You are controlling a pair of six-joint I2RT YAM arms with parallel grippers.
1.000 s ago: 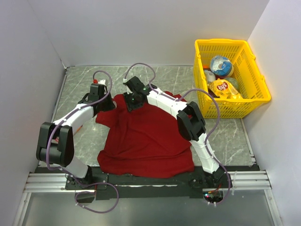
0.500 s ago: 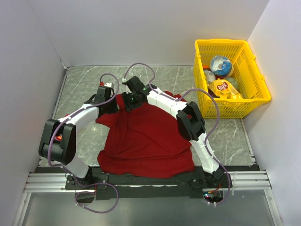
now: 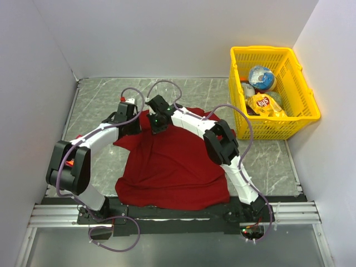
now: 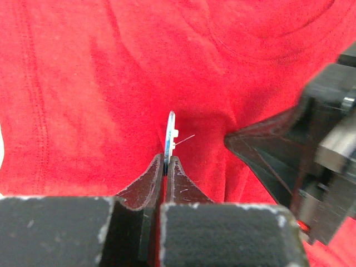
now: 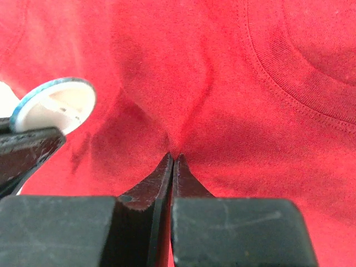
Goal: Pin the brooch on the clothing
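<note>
Nearest the arm bases, the shirt [image 3: 172, 172] lies spread on the desk [image 3: 92, 100], its neck end at the far side where both arms meet. The left pincer [image 4: 166, 162] is closed on the lower rim of the brooch [image 4: 171, 129], holding it upright and edge-on just above the cloth. A thin pin wire sticks out from its back toward the right pincer [image 5: 173, 160]. That one is closed too, its tips nipping a raised ridge of red cloth just below the collar seam, with the brooch just beside it, white back facing it. So the step in hand looks like the piercing itself: the cloth is gathered and the pin aimed but, as far as I can tell, not yet through. The next move likely calls for a small, steady sideways push of the pin point into the pinched ridge, keeping the fold taut and the brooch from twisting in its narrow grip. At the far right a yellow basket [image 3: 275, 92] stands well apart
</note>
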